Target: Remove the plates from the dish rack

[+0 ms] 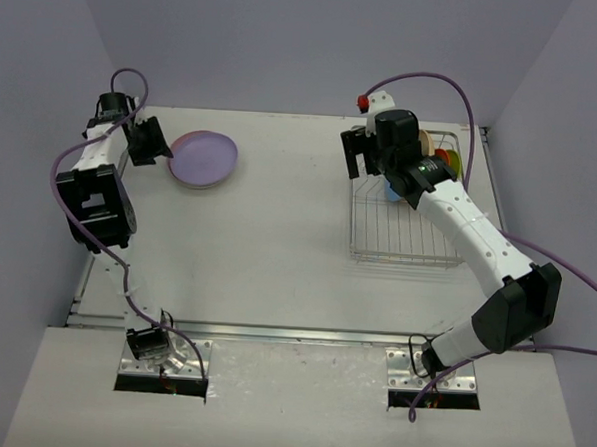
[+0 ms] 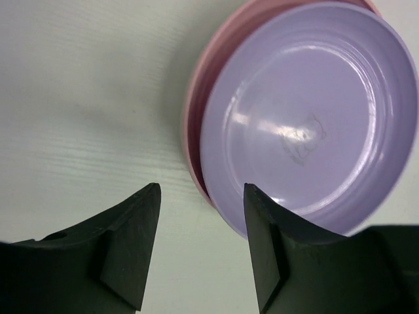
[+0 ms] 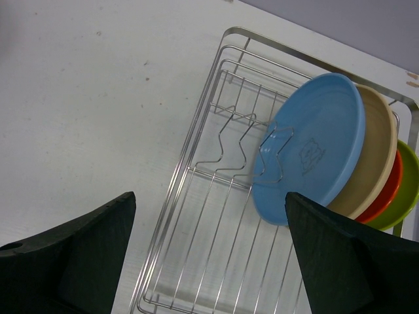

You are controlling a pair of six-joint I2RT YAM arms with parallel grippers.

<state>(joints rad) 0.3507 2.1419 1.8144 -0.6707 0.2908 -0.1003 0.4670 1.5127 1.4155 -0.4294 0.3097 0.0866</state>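
A lavender plate (image 2: 308, 124) lies stacked on a pink plate (image 2: 195, 98) flat on the table at the back left (image 1: 204, 158). My left gripper (image 2: 201, 196) is open and empty just beside the stack's rim (image 1: 148, 141). The silver dish rack (image 3: 196, 150) stands at the right (image 1: 403, 239). A blue plate (image 3: 314, 144), a tan plate (image 3: 378, 144), an orange plate (image 3: 393, 190) and a lime green plate (image 3: 411, 183) stand upright in its far end. My right gripper (image 3: 209, 196) is wide open and empty above the rack (image 1: 362, 152), near the blue plate.
The near half of the rack holds only bare wire bars. Grey walls close in the table at the back and both sides. My right arm (image 1: 478, 243) reaches over the rack's right side. A purple cable (image 1: 456, 87) loops above it.
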